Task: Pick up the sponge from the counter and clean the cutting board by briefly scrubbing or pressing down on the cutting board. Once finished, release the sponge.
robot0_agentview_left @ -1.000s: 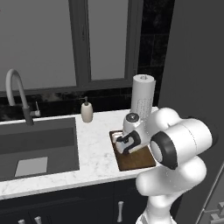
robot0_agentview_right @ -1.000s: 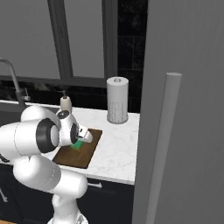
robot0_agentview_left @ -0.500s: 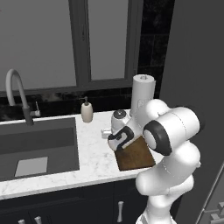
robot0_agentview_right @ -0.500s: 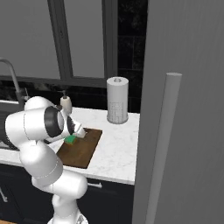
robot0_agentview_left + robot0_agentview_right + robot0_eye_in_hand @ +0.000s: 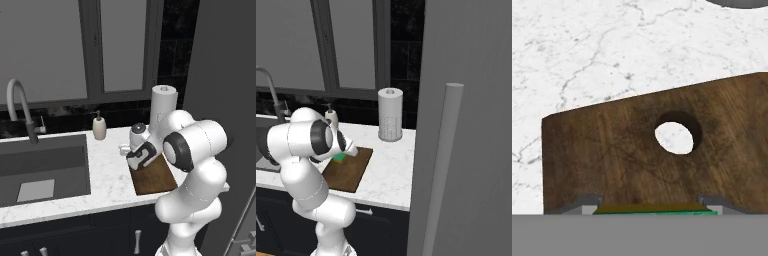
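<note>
The dark brown cutting board (image 5: pixel 156 178) lies on the white marble counter (image 5: pixel 110 175) just right of the sink. My gripper (image 5: pixel 131 154) hangs low over the board's far end. In the right base view the green sponge (image 5: pixel 339 157) shows between the fingers, right over the cutting board (image 5: pixel 349 173). In the hand view the sponge (image 5: pixel 654 210), green layer up, sits clamped between the two fingertips (image 5: pixel 587 204), pressed at the cutting board (image 5: pixel 612 155) near its round hole. The gripper (image 5: pixel 652 207) is shut on the sponge.
The dark sink basin (image 5: pixel 45 165) with a pale grey sheet (image 5: pixel 36 190) and a curved tap (image 5: pixel 22 107) lies to the left. A soap dispenser (image 5: pixel 99 127) and a paper towel roll (image 5: pixel 163 107) stand behind the board. A tall grey panel (image 5: pixel 466 125) bounds the right side.
The hand with the sponge slid left along the board toward its far end with the hole, and the arm's elbow swung round. The sponge stayed in the grip.
</note>
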You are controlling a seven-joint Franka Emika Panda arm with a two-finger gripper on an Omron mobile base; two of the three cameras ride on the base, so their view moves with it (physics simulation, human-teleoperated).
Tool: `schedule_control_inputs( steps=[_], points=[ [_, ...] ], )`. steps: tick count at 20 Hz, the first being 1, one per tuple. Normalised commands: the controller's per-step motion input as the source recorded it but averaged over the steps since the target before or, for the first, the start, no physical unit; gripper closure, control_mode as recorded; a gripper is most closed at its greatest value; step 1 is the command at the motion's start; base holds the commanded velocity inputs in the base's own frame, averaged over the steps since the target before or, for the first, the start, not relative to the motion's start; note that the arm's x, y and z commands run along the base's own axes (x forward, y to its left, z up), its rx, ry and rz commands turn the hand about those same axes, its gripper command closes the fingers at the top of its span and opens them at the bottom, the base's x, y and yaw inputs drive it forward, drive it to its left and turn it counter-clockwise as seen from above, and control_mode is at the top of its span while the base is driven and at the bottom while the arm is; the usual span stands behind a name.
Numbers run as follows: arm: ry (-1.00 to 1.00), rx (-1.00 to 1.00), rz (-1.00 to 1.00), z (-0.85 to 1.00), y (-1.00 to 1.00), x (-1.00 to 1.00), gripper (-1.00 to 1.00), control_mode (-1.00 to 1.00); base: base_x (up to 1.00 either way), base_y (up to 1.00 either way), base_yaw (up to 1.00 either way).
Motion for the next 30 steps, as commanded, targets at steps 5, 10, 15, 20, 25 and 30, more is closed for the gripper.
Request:
schedule_control_inputs(
  steps=[5,10,15,20,25,30],
  points=[
    [-0.05,0.0,0.0,-0.09,-0.73,0.0,1.0,-1.0,0.0,0.0,0.0],
    [-0.04,0.01,0.0,-0.03,-0.73,0.0,1.0,-1.0,0.0,0.0,0.0],
    [-0.01,0.02,0.0,-0.01,-0.72,-0.02,1.0,-1.0,0.0,0.0,0.0],
    [0.0,0.02,0.0,0.0,-0.11,-0.13,1.0,-1.0,0.0,0.0,0.0],
    [0.0,0.0,0.0,-0.03,0.11,-0.36,1.0,-1.0,0.0,0.0,0.0],
    [0.0,0.0,0.0,-0.05,0.23,-0.44,1.0,-1.0,0.0,0.0,0.0]
  ],
)
